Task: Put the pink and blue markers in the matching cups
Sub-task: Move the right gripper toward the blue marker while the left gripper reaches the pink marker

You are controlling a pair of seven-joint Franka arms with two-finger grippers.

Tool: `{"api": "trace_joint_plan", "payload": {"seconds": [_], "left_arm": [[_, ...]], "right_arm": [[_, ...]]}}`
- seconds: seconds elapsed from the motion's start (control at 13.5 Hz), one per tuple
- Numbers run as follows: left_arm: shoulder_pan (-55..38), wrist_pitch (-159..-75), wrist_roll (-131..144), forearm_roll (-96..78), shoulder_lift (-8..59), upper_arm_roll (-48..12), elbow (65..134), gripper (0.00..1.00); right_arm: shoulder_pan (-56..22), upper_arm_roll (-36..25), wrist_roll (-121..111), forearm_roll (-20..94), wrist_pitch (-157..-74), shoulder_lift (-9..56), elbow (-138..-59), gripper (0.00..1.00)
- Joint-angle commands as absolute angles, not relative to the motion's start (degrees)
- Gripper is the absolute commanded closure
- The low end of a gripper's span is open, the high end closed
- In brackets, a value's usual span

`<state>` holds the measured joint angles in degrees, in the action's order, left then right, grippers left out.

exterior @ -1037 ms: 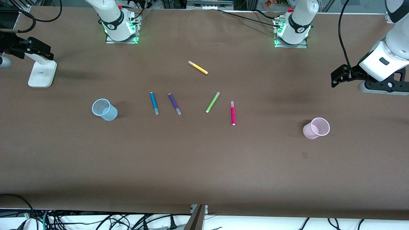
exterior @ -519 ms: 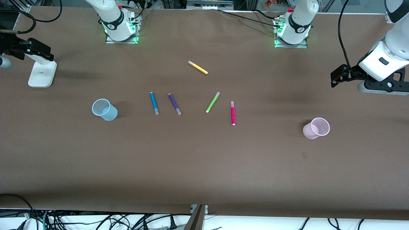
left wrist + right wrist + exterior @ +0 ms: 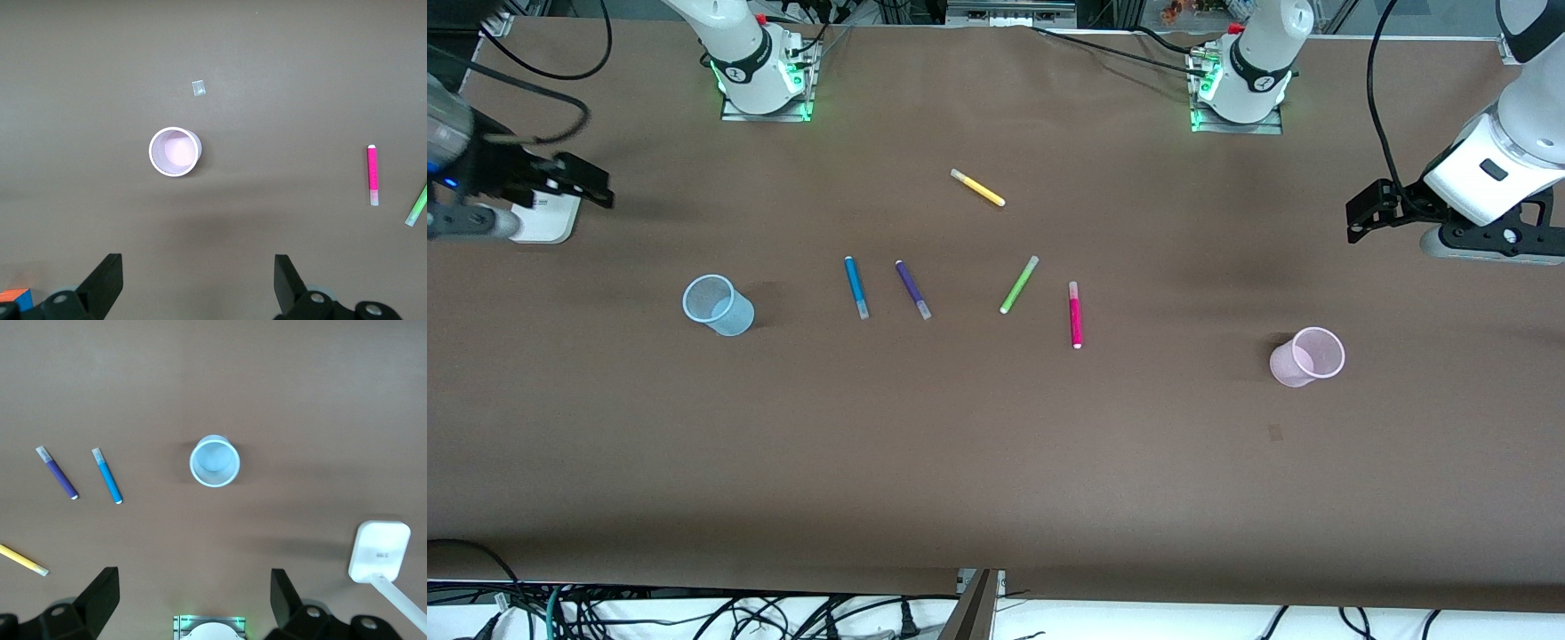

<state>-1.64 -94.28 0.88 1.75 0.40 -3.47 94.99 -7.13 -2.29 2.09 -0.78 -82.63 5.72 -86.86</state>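
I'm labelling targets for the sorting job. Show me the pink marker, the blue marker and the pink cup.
pink marker (image 3: 1075,315), front view, middle of its barrel.
blue marker (image 3: 855,285), front view, middle of its barrel.
pink cup (image 3: 1319,351), front view, inside of its open mouth.

blue marker (image 3: 856,286) close beside purple pen (image 3: 912,289), pink marker (image 3: 1075,314) near green pen (image 3: 1018,284), cups standing well apart

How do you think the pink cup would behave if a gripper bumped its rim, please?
The pink cup looks thin and translucent, so it is probably light and would slide or tip easily. It stands empty, with nothing to weigh it down. Once tipped, its round wall would likely roll.
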Motion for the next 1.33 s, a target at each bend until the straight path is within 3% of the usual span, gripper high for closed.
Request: {"api": "trace_joint_plan", "payload": {"seconds": [0.0,0.44,0.67,0.96,1.26], "left_arm": [[-1.4,-93.3,0.8,0.9,0.0,-3.8,94.3,0.00],[-1.8,-93.6,1.1,0.8,3.1,-4.1,93.9,0.00],[-5.0,-95.4,1.2,0.9,10.6,-4.5,90.1,0.00],[-10.8,-98.1,1.3,0.8,21.9,-4.4,83.2,0.00],[-15.1,-106.2,1.2,0.0,30.5,-4.5,82.0,0.00]], "right_arm": [[-9.3,-2.3,2.5,-1.2,-83.1,10.9,-85.3,0.00],[-12.8,-2.3,1.6,-0.7,-89.7,21.1,-85.6,0.00],[-16.3,-2.3,2.5,-0.6,-94.8,24.2,-86.7,0.00],[-18.3,-2.2,2.5,-0.6,-107.5,26.3,-93.6,0.00],[-21.4,-2.1,2.5,-0.4,-113.9,29.3,-97.1,0.00]]}}
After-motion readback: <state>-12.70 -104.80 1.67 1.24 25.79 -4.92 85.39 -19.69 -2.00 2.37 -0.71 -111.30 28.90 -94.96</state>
